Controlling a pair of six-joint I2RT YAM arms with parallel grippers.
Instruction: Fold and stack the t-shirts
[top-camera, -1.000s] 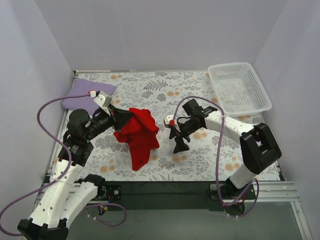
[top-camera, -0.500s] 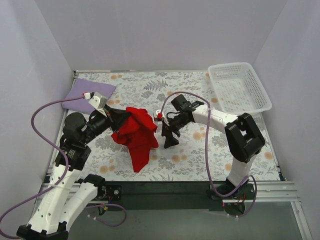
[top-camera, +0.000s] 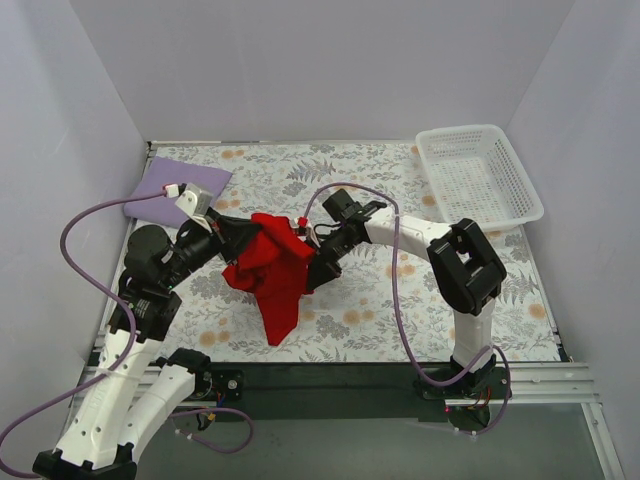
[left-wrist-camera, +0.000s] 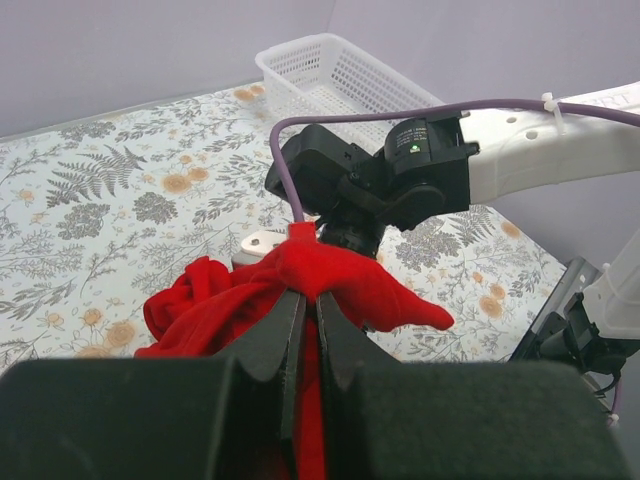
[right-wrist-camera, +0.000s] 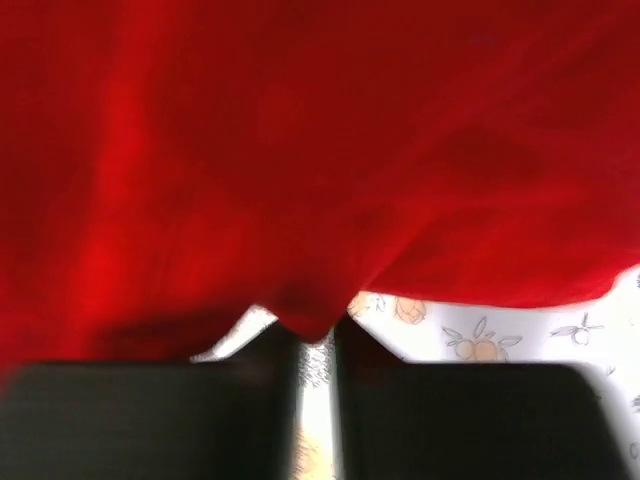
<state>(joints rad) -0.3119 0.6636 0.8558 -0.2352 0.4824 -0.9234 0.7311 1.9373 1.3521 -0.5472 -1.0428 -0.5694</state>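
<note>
Floral table (top-camera: 360, 170): basket (top-camera: 480, 180), lilac shirt (top-camera: 165, 190) (corners).

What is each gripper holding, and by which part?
Left gripper pinches the red t-shirt by a bunched upper fold; right gripper nips a hanging fold on the opposite side.

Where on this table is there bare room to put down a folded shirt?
Free: the back strip of the table between the lilac t-shirt and the basket; also the near patch between the red t-shirt and the right arm's base. Crowded: centre-left, around the bunched red t-shirt.
</note>
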